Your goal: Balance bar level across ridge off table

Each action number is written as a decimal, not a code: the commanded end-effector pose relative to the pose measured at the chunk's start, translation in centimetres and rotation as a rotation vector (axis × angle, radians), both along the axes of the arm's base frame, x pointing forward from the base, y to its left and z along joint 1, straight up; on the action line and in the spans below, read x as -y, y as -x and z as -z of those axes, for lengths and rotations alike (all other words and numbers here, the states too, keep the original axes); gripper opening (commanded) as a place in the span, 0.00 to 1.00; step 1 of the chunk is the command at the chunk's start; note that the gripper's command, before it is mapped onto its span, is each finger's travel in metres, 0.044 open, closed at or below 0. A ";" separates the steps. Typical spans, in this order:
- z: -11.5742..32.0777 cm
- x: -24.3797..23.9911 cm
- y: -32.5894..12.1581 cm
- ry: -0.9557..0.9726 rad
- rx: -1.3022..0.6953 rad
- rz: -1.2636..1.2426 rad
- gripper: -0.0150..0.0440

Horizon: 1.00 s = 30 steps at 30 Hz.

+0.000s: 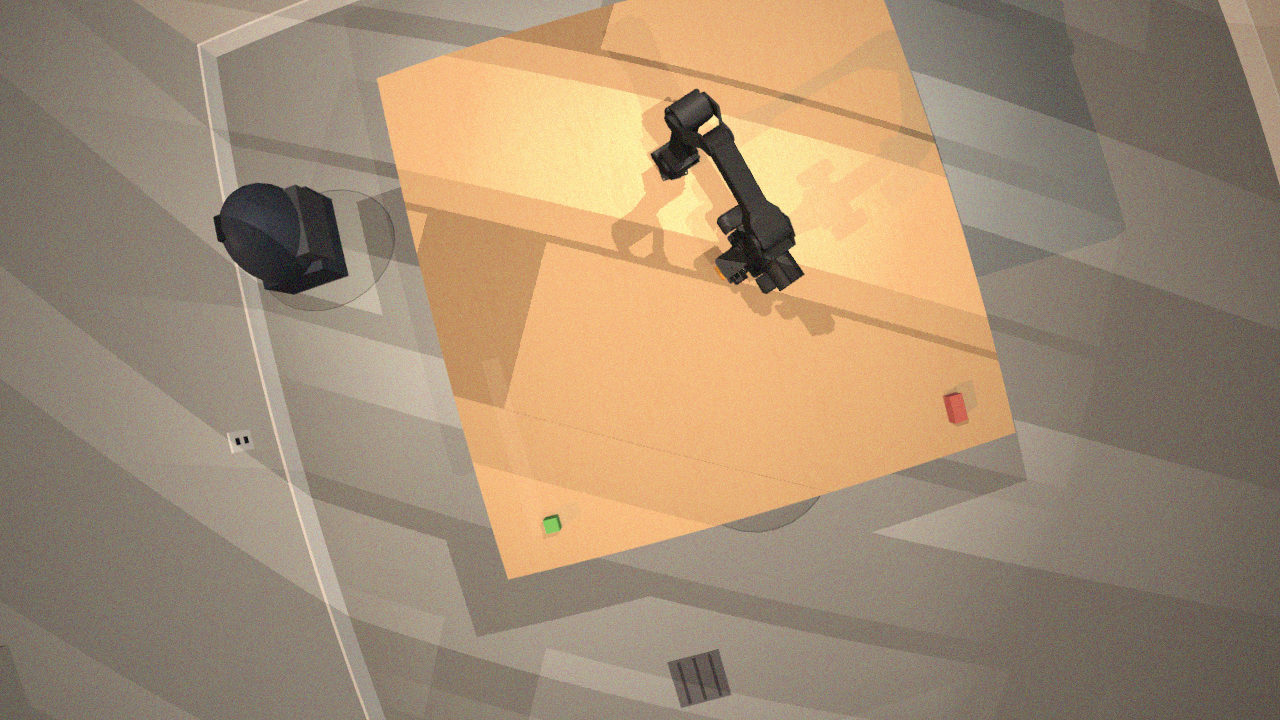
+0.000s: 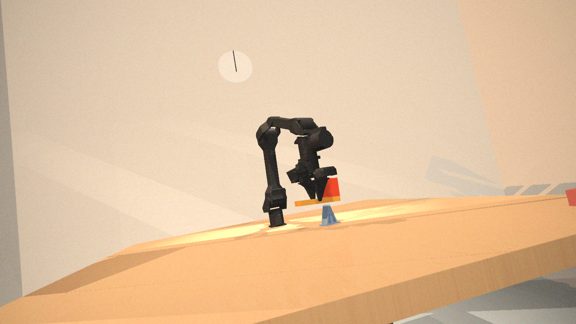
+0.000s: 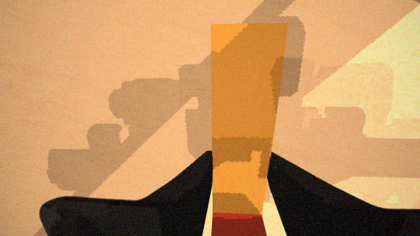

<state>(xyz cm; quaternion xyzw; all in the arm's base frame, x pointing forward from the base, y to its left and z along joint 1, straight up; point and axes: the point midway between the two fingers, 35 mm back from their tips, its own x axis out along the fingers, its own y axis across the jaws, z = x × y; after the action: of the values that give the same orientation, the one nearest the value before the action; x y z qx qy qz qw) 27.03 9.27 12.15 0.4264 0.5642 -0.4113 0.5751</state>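
Note:
An orange bar (image 2: 302,203) (image 3: 244,98) is held in the air, with a red block (image 2: 333,187) (image 3: 239,226) on its right end in the exterior view. My gripper (image 2: 316,199) (image 3: 239,157) is shut on the bar, left of the block. The blue-grey ridge (image 2: 327,216) stands on the table below the bar's right half. A narrow gap shows between its top and the bar's underside. In the top view the arm hides the ridge and most of the bar. The ridge does not show in the wrist view.
A green cube (image 1: 552,524) lies near one corner of the wooden table (image 1: 680,429). A separate red block (image 1: 956,409) (image 2: 571,196) lies near another table edge, far from the ridge. A dark chair (image 1: 277,237) stands beside the table.

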 end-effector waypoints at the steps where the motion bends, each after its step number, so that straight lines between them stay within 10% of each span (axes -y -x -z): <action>1: 0.1 0.0 0.0 0.000 -0.001 -0.004 0.25; 30: 0.3 0.0 0.0 0.000 -0.001 -0.004 0.25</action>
<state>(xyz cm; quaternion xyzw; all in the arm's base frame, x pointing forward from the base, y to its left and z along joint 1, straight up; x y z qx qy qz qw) 27.02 9.28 11.92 0.4262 0.5644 -0.4113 0.5751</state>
